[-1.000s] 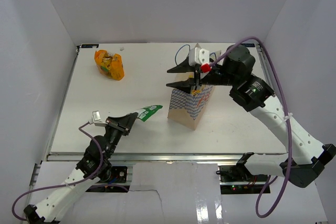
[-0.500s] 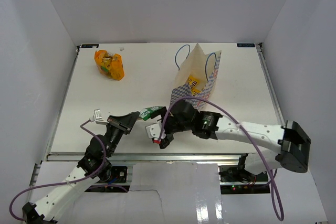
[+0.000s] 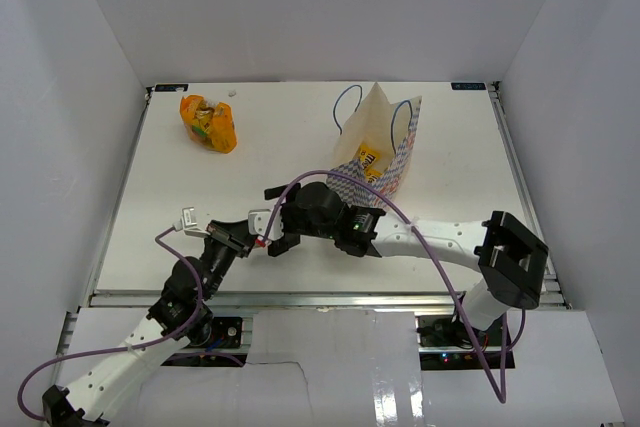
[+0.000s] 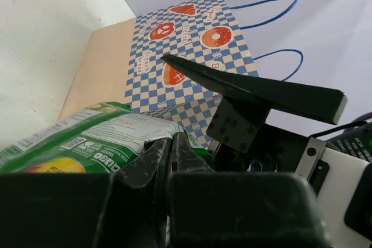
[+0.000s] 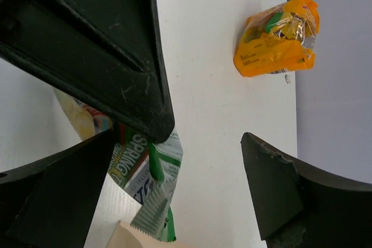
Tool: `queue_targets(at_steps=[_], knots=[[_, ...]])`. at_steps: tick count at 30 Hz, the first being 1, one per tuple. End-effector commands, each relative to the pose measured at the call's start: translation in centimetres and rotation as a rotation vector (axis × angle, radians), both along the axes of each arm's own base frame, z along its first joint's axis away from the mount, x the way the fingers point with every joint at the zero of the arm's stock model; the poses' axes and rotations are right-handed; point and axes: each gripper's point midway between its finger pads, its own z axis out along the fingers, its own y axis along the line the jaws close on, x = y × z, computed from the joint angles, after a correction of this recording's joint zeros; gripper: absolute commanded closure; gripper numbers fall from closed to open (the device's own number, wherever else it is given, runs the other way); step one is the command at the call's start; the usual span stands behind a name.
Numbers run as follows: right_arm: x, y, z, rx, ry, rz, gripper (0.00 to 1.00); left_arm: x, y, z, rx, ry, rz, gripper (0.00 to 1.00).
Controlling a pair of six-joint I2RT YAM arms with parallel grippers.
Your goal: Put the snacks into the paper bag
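Observation:
My left gripper [image 3: 245, 236] is shut on the small green packet [image 4: 87, 143] and holds it near the table's front. In the top view my right gripper hides the packet. My right gripper [image 3: 272, 219] is open, with its two fingers on either side of the green packet [image 5: 152, 165] and the left gripper's tip. I cannot tell whether it touches the packet. The paper bag [image 3: 378, 142] stands upright behind them, with a yellow candy pack [image 3: 370, 159] showing inside. It also fills the back of the left wrist view [image 4: 174, 56]. The orange-yellow bag [image 3: 208, 123] lies at the far left.
The orange-yellow bag also shows in the right wrist view [image 5: 278, 38], beyond bare white table. The right arm [image 3: 440, 240] stretches across the front of the table from its base at the right. White walls close in the table on three sides.
My right arm has swung from over the paper bag down to the front left. Its open jaws now sit around the green packet. The left gripper has hardly moved.

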Motion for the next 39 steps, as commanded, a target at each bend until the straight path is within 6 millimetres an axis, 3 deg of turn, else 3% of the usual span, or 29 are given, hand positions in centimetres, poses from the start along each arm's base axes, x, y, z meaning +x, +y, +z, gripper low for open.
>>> queue_targets(at_steps=[1,2,4,5,8,11,12,14,16,17,19,21,22,23,24,25,26,28,29,32,33,34,39], knots=[[-0.4,1.7,1.7,0.083,0.043,0.045,0.07,-0.3,-0.3,0.1,-0.034,-0.031,-0.022,1.00],[-0.5,1.7,1.2,0.070,0.061,0.057,0.12,-0.3,-0.3,0.2,-0.035,-0.035,-0.023,1.00],[-0.7,2.1,0.9,0.056,0.094,0.101,0.44,-0.4,-0.3,0.3,-0.038,-0.039,-0.028,1.00],[-0.6,2.1,0.6,0.043,0.112,0.116,0.66,-0.5,-0.3,0.4,-0.036,-0.041,-0.028,1.00],[-0.1,1.9,0.3,0.023,0.114,0.121,0.92,-0.5,-0.2,0.4,-0.036,-0.043,-0.024,1.00],[0.5,1.3,0.5,0.017,0.113,0.123,0.92,-0.4,-0.1,0.4,-0.033,-0.044,-0.018,1.00],[0.7,1.1,0.8,0.021,0.115,0.118,0.92,-0.5,0.1,1.6,-0.047,-0.062,-0.014,1.00],[1.2,0.6,1.2,0.027,0.123,0.104,0.92,-0.5,0.4,2.2,-0.045,-0.064,-0.003,0.96],[1.2,0.3,2.1,0.045,0.133,0.112,0.92,-0.4,1.5,3.8,-0.025,-0.040,0.046,0.65],[1.5,-0.1,3.2,0.062,0.125,0.108,0.92,-0.5,2.0,4.7,-0.008,-0.046,0.066,0.35],[1.2,-0.4,4.4,0.087,0.129,0.130,0.92,-0.8,3.5,6.9,0.040,-0.049,0.124,0.18],[1.1,-0.8,6.7,0.127,0.113,0.156,0.92,-1.0,4.5,8.2,0.076,-0.056,0.160,0.11],[1.0,-0.9,7.6,0.143,0.106,0.162,0.92,-1.3,5.6,10.3,0.060,-0.083,0.192,0.09],[1.2,-1.2,8.4,0.153,0.100,0.167,0.92,-1.3,6.0,10.8,0.086,-0.089,0.212,0.08],[0.9,-1.3,10.8,0.196,0.083,0.184,0.92,-1.4,6.4,11.0,0.106,-0.082,0.226,0.08],[1.0,-1.5,12.1,0.218,0.079,0.190,0.92,-1.6,7.3,12.4,0.097,-0.090,0.260,0.07],[1.2,-2.1,15.1,0.262,0.052,0.192,0.92,-1.3,7.4,11.7,0.136,-0.057,0.271,0.07],[1.3,-2.9,18.3,0.318,0.044,0.218,0.92,-1.3,8.0,12.2,0.152,-0.041,0.299,0.07],[0.5,-3.6,20.8,0.347,0.031,0.252,0.92,-1.0,8.3,11.6,0.177,-0.011,0.320,0.07],[0.0,-5.6,24.8,0.378,-0.072,0.279,0.92,-0.6,8.3,11.4,0.193,0.005,0.334,0.05],[-0.2,-6.2,25.1,0.360,-0.085,0.282,0.92,-0.6,8.3,11.3,0.199,0.007,0.334,0.05],[-0.2,-7.5,27.0,0.359,-0.180,0.282,0.92,-0.5,8.3,11.2,0.202,0.010,0.335,0.05],[2.3,-12.9,28.5,0.291,-0.333,0.147,0.92,-0.4,8.5,11.0,0.223,0.015,0.349,0.05]])
